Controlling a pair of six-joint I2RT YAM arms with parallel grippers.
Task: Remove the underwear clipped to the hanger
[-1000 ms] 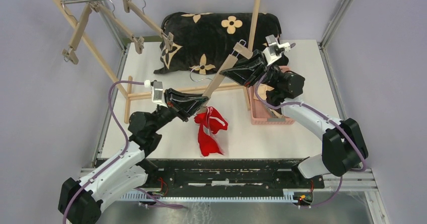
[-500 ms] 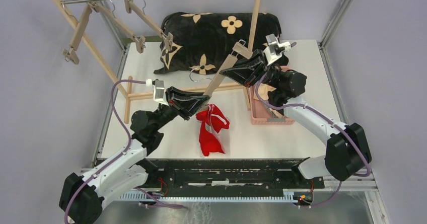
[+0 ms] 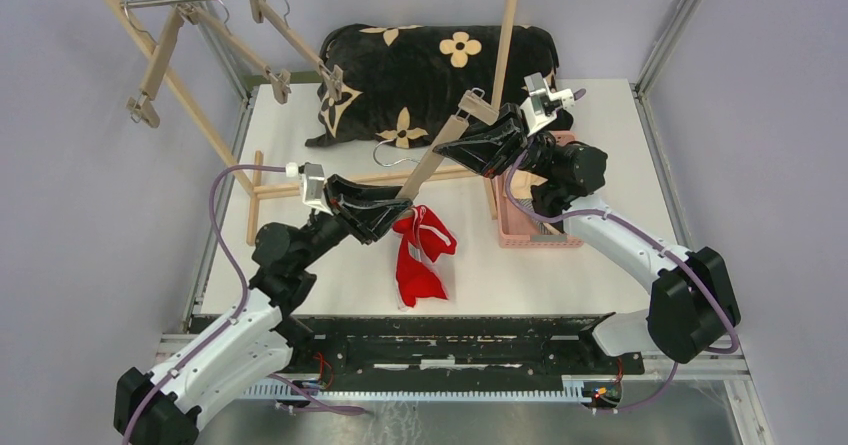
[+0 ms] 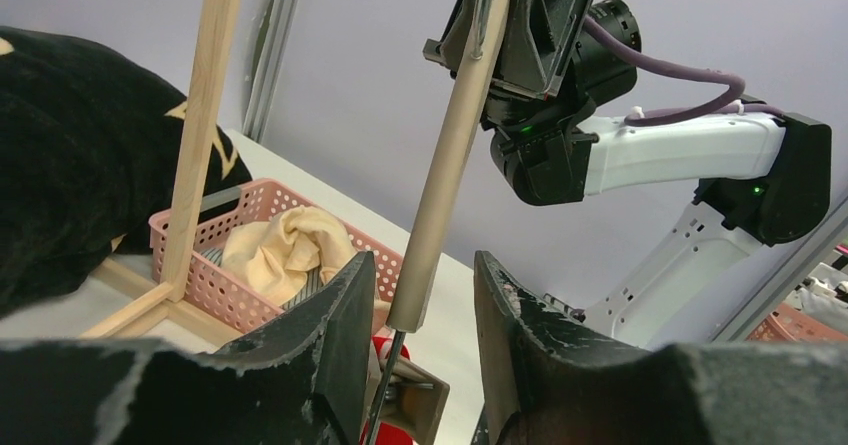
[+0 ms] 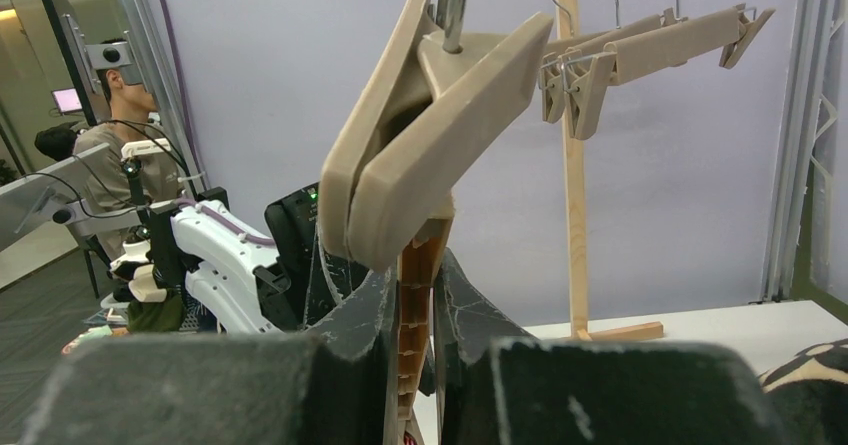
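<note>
My right gripper (image 3: 447, 149) pinches the hanger (image 3: 425, 169), at about the same height as a moment ago. My left gripper (image 3: 400, 210) sits spread around its lower clip (image 4: 418, 397); red underwear (image 3: 415, 265) hangs just below, seemingly still clipped.

Over the past second the right gripper (image 3: 452, 150) has held the wooden hanger (image 3: 430, 160) almost still, though its upper clip now sits slightly lower in the overhead view. The left gripper (image 3: 392, 210), at the hanger's lower end, has barely moved, and that arm's elbow and shoulder have stayed in about the same place. The red underwear (image 3: 418, 265) below appears to have drawn up and narrowed, its bottom edge shifting slightly right, though the movement is small.
</note>
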